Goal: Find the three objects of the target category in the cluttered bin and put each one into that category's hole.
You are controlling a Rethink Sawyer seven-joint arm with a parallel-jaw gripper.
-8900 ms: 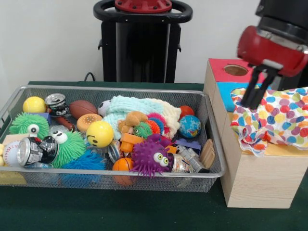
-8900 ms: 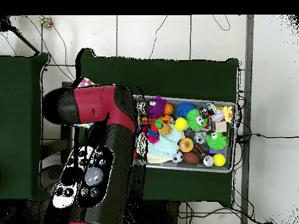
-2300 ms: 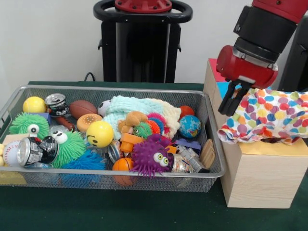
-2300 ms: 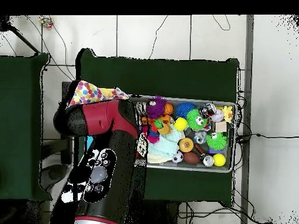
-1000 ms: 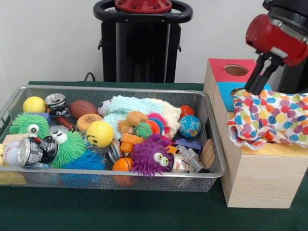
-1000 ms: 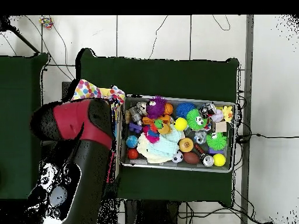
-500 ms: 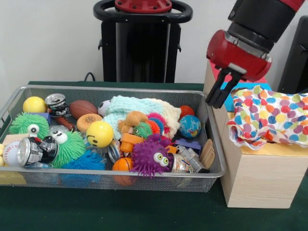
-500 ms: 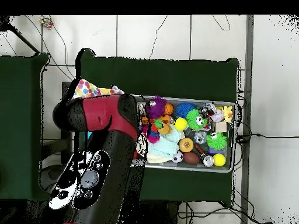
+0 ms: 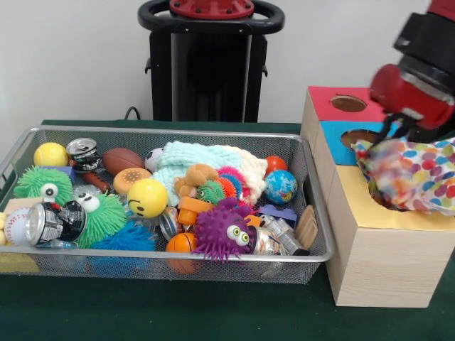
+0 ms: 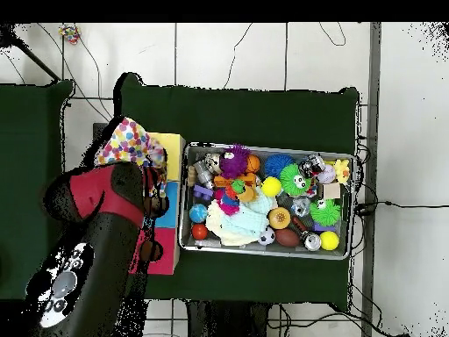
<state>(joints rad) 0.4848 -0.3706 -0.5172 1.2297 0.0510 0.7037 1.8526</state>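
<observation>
1. The gripper (image 9: 392,129) sits at the top edge of the dotted cloth (image 9: 412,174); it looks clamped on it, though blur hides the fingers.
2. The cloth bunches over the yellow box (image 9: 380,245), partly covering its hole.
3. The bin (image 9: 316,206) beside it is full of toys.

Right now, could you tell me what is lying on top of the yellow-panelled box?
The polka-dot cloth is bunched on the yellow-panelled box, with the gripper at its top edge. The box's hole is partly covered, so only some of it can be seen.
</observation>
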